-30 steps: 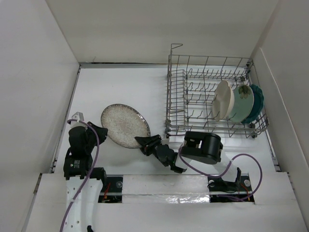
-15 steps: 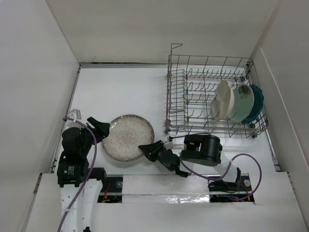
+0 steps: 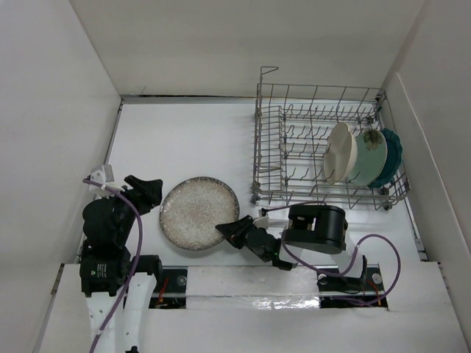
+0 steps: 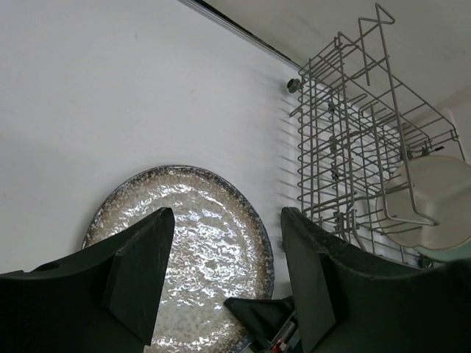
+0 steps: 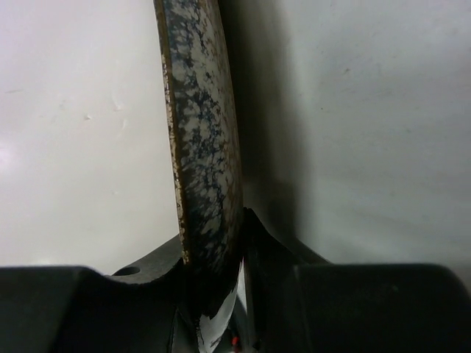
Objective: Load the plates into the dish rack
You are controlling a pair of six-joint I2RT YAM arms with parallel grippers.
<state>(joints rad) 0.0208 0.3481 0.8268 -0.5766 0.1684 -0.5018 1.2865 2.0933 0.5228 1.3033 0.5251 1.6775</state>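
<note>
Three of the plates stand on edge at the 3 o'clock end of the dish rack (image 3: 294,147), and you see less of each in turn. The cream one (image 3: 339,152) shows its full face, the mint green one (image 3: 370,154) is half covered by it, and the dark teal one (image 3: 393,156) is only a sliver behind that. In the left wrist view the cream plate is cut off by the frame edge.

One plate is outside the rack. The speckled plate (image 3: 199,213) is seen against the white table (image 3: 184,140) at about 8 o'clock from the rack, close to its corner but not touching it. Its face is mottled grey-beige and glossy, with a darker, rougher rim.

Your right gripper (image 5: 217,250) pinches that rim at the plate's 4 o'clock. The right wrist view shows the plate edge-on, running down between two dark fingers. There the fingertips merge into shadow and one face of the plate is lost in the dark. You cannot tell from any view whether the plate rests flat or is raised off the table.

Your left gripper (image 4: 227,220) is part open and holds nothing. It sits at the plate's 10 o'clock, near the rim, and its fingers (image 4: 136,272) hide the plate's near edge in its own camera.
</note>
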